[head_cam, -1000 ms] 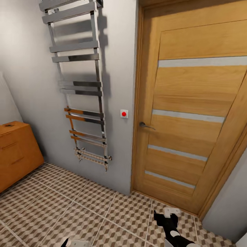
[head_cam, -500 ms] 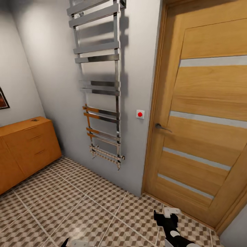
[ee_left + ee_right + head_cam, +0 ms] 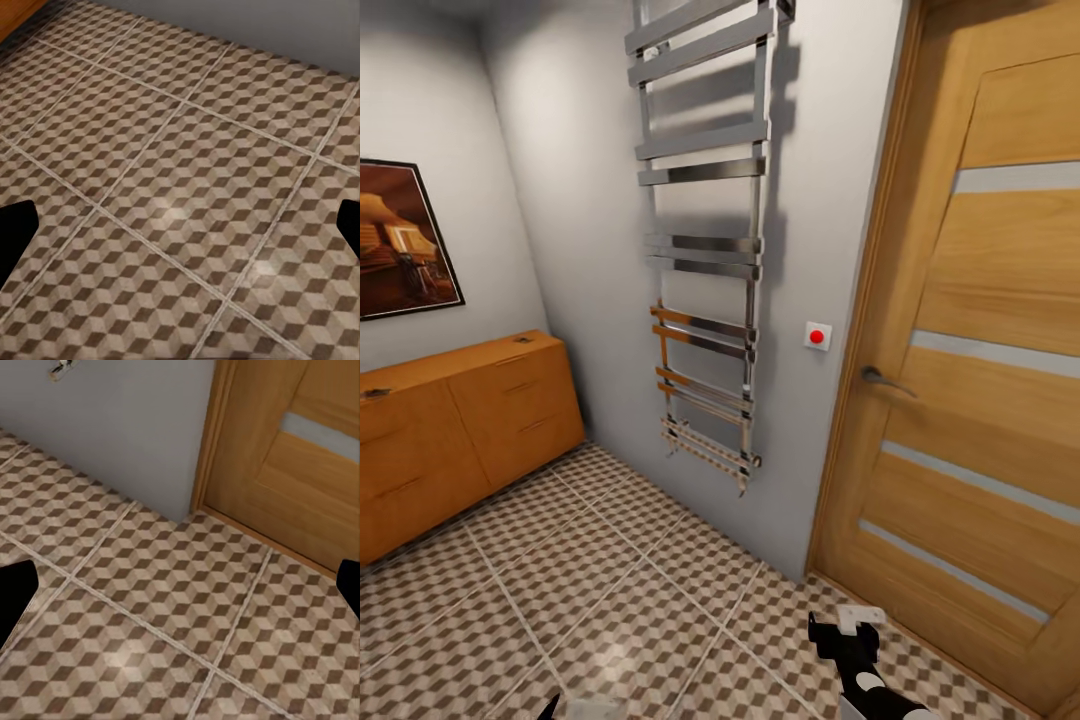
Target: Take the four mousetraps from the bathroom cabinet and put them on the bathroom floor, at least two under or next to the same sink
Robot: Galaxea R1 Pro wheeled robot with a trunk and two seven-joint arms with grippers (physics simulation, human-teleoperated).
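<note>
Facing the far wall, the robot carries both arms low, right gripper [image 3: 845,632] and left gripper [image 3: 180,225] wide apart and empty, since the cabinet [image 3: 460,420] waits far left across the bathroom floor [image 3: 620,600].

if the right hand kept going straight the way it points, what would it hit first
Most likely the cube-patterned brown and beige tiled floor, short of the grey wall and wooden door; nothing lies between, though depth is unclear.

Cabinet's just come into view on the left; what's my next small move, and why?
Probably keep turning left and roll toward the cabinet: it sits at the picture's left edge, partly cut off, across open bathroom floor. Small dark things lie on its top; both grippers look open and empty.
</note>
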